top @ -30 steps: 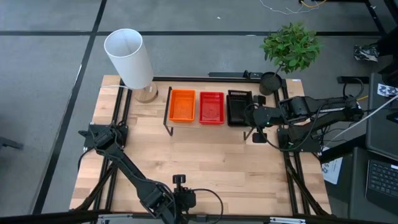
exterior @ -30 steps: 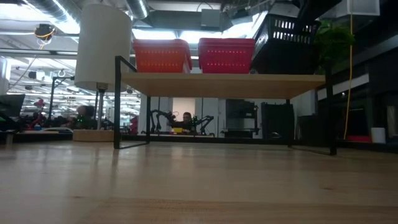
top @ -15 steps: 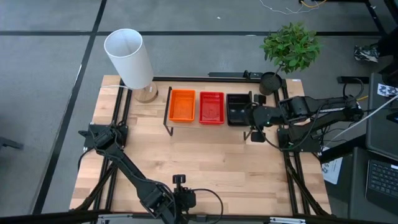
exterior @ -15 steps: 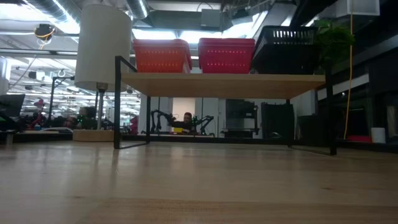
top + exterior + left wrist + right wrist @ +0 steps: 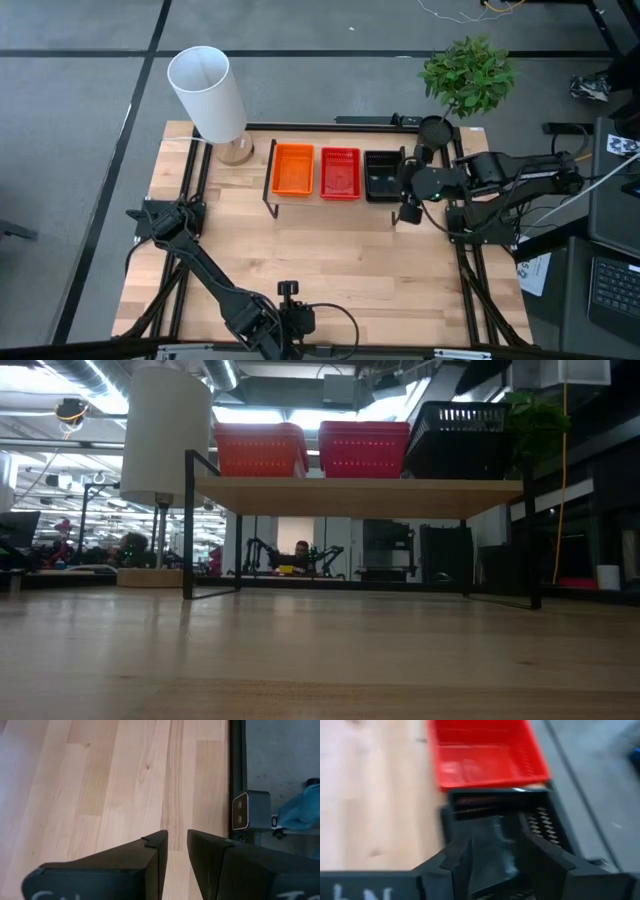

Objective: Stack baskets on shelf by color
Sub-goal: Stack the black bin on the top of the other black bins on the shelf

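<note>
Three piles of baskets sit in a row on the shelf [image 5: 335, 203] near the back edge of the bench [image 5: 330, 260]: the orange basket [image 5: 293, 169] at the left end, the red basket [image 5: 340, 171] in the middle, the black basket [image 5: 383, 175] at the right end. The right pincer [image 5: 408, 212] hangs just beside the black basket, its fingers apart and holding nothing. I think it should back straight away, slow and level, so it does not bump the pile. The left pincer [image 5: 176, 851] waits near the bench's front edge, fingers a little apart, empty.
</note>
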`<action>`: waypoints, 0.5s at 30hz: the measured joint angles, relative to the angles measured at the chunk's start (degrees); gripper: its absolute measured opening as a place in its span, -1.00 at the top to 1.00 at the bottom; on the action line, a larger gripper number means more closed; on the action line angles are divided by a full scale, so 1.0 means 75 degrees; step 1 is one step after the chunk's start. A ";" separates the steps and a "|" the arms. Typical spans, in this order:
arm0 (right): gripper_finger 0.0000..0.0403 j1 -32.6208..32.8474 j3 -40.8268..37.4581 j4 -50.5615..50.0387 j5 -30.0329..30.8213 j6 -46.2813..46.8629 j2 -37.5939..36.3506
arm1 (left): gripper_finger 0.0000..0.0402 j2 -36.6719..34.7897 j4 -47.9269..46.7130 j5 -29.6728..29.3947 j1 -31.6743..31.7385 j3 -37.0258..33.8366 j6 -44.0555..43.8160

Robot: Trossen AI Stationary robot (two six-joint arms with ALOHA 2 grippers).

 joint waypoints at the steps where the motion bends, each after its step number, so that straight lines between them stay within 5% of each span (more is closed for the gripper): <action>1: 0.20 0.0000 -0.0099 0.0009 0.0338 0.0120 0.0054 | 0.67 0.0000 -0.0001 0.0003 0.0002 0.0000 0.0000; 7: 0.24 0.0009 -0.0593 0.0019 0.2069 0.0886 0.0540 | 0.67 0.0000 0.0000 0.0003 0.0002 0.0000 0.0003; 15: 0.29 0.0012 -0.0854 0.0189 0.2360 0.0885 0.1220 | 0.67 0.0000 0.0000 0.0003 0.0000 -0.0001 0.0023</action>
